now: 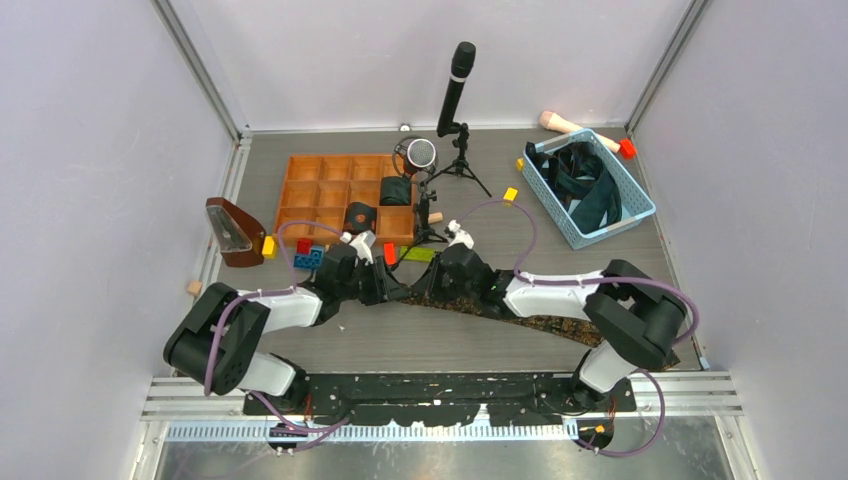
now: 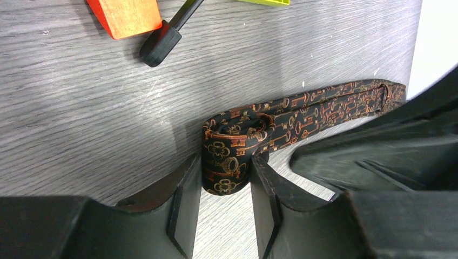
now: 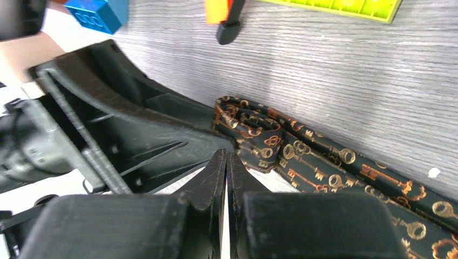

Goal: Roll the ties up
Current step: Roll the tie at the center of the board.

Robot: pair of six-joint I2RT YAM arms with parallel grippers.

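Jaws of the left gripper (image 2: 226, 182) pinch the tie (image 2: 324, 108) at its started coil, the right gripper (image 3: 227, 162) meets empty beside it; keep turns snug and square.

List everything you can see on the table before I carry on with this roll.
Key-patterned tie: one, black and gold-brown, mid-table, one end coiled.
Rolled ties: two, dark, in tray compartments.
Wooden tray: one, brown, far left.
Basket: one, light blue, far right, holding dark ties.
Microphones: two, black, far centre.
Blocks: several, yellow, red, blue, orange, scattered.
Green plate: one, lime, centre.
Left gripper: one, black, shut on the coil.
Right gripper: one, black, shut, beside the coil.
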